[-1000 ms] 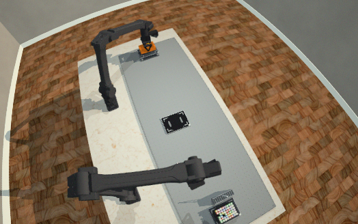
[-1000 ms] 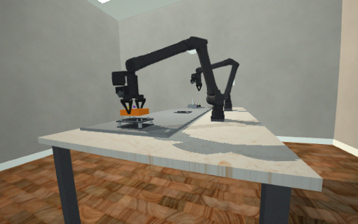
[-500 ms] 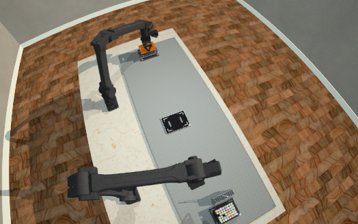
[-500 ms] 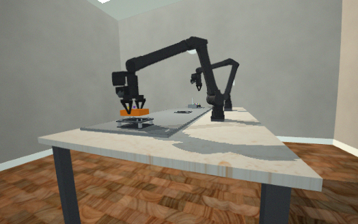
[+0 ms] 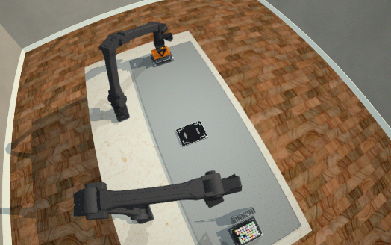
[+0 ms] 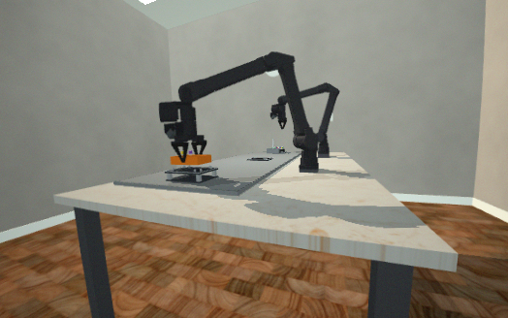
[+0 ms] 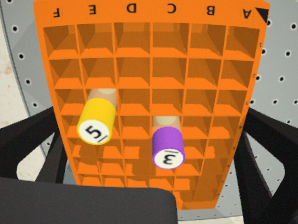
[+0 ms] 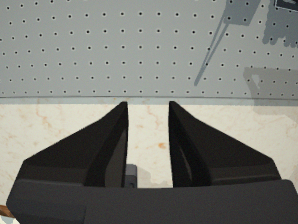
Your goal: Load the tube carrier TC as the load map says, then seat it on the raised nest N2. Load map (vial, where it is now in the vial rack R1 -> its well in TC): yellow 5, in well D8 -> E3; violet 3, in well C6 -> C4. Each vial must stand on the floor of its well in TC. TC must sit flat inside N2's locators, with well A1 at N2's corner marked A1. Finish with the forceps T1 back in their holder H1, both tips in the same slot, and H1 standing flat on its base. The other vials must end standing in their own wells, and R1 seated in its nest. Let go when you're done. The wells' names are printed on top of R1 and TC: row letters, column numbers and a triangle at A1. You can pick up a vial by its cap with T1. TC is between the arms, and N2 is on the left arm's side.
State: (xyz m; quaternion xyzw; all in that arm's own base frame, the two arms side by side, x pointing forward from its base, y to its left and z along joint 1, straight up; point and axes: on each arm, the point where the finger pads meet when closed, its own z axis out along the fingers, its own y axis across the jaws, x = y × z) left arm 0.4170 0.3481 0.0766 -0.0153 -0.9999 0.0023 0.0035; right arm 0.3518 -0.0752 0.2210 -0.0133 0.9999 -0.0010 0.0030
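The carrier (image 5: pixel 160 53) (image 6: pixel 192 160) (image 7: pixel 134 104) — bright orange, square-celled — carries yellow and violet caps (image 7: pixel 96 121) (image 7: pixel 168 147).

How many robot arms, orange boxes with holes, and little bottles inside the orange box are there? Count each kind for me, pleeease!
Robot arms: 2, the left arm and the right arm
Orange box: 1, the tube carrier
Bottles in it: 2, a yellow-capped vial and a purple-capped vial
Total: 5
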